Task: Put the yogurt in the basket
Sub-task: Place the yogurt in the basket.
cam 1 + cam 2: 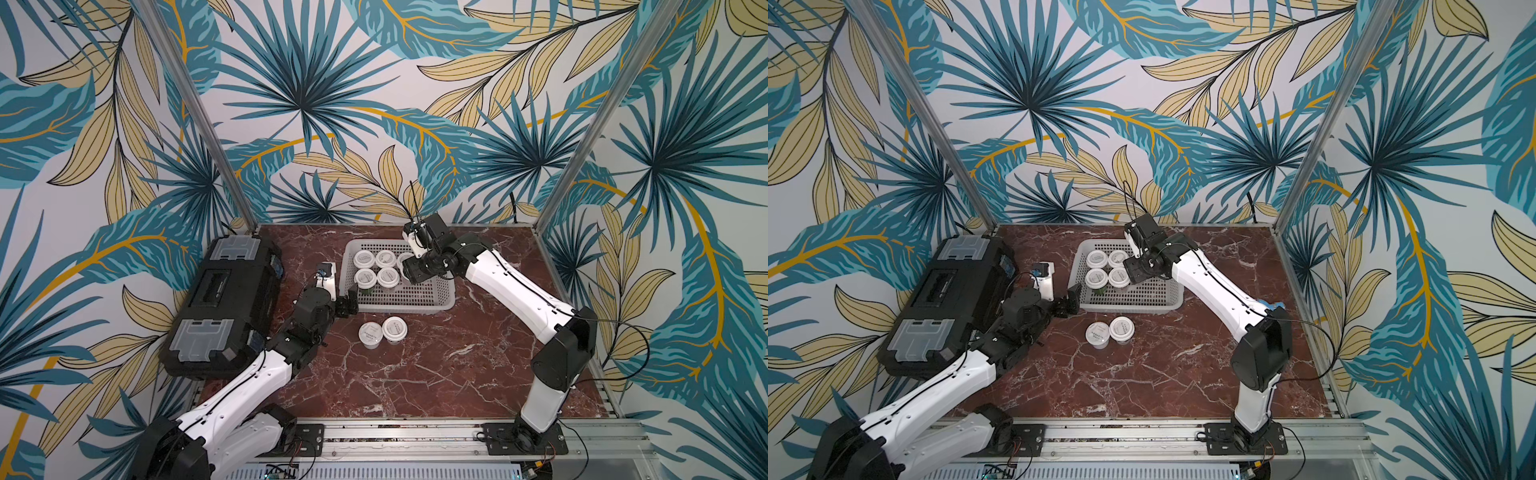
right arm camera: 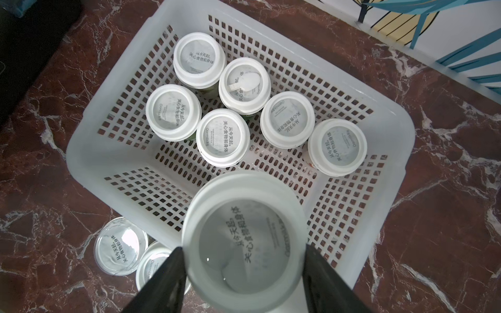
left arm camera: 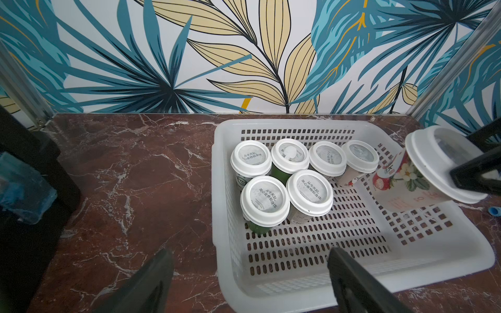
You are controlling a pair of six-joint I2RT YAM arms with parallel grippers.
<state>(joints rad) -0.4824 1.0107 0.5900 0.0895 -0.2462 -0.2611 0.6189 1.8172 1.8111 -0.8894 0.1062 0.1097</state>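
Six yogurt cups (image 2: 222, 136) stood in the basket (image 1: 411, 307) at mid-frame in both top views; my right gripper (image 2: 244, 250) was clamped on a seventh cup (image 2: 244, 216) above it. Just below the basket sat two loose cups (image 1: 370, 335); my left gripper (image 3: 249, 252) hung spread at its left.

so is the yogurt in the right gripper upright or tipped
Tipped: the yogurt leans in the right gripper, over the basket.
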